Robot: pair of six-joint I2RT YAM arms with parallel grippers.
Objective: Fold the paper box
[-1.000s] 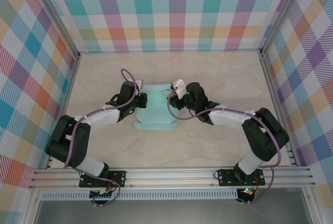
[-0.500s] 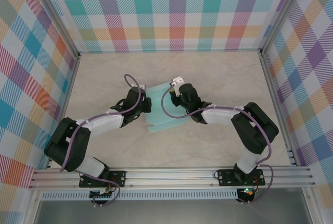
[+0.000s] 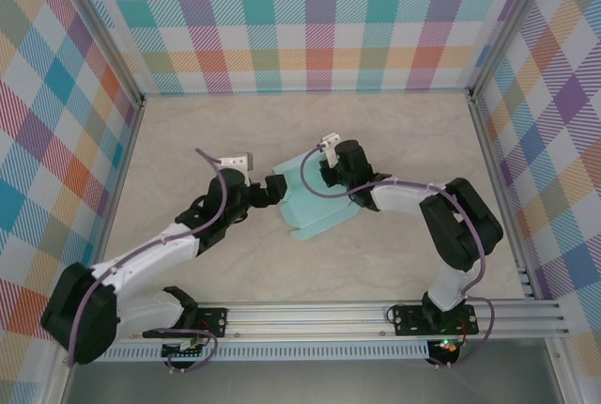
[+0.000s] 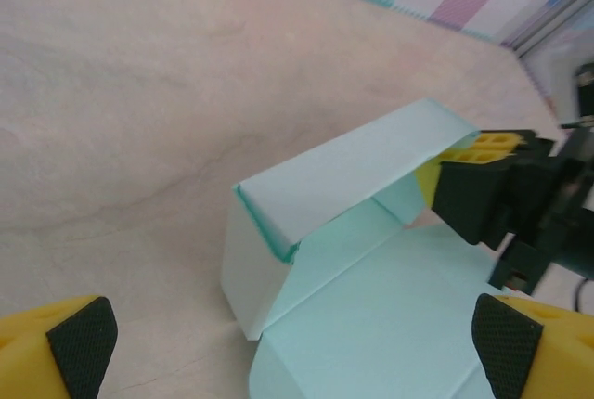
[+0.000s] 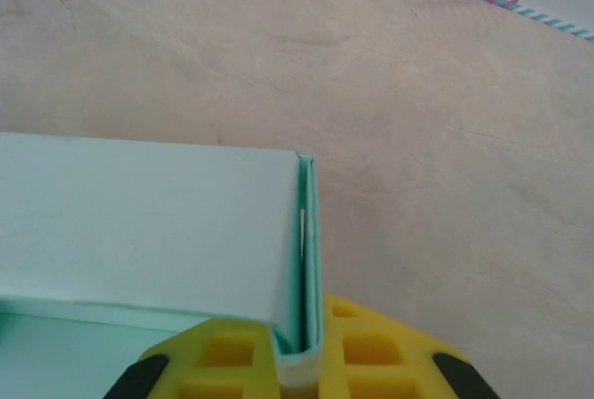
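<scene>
On the beige counter [image 3: 188,132], the right pincer [image 5: 302,362] pinches the doubled wall of the pale aqua card box [image 3: 319,209] at one o'clock. The left pincer [image 3: 274,186], at nine o'clock, gapes wide and empty. I think the pinch must be firm while the left pushes the next flap along its crease.

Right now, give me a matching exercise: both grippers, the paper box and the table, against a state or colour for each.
Things:
1. left gripper
2. right gripper
3. paper box
4. table

States:
A. pale aqua, partly folded, one wall raised
B. jaws wide open
C. beige, marbled
D. shut on a folded edge of card

Pairs: 1-B, 2-D, 3-A, 4-C
</scene>
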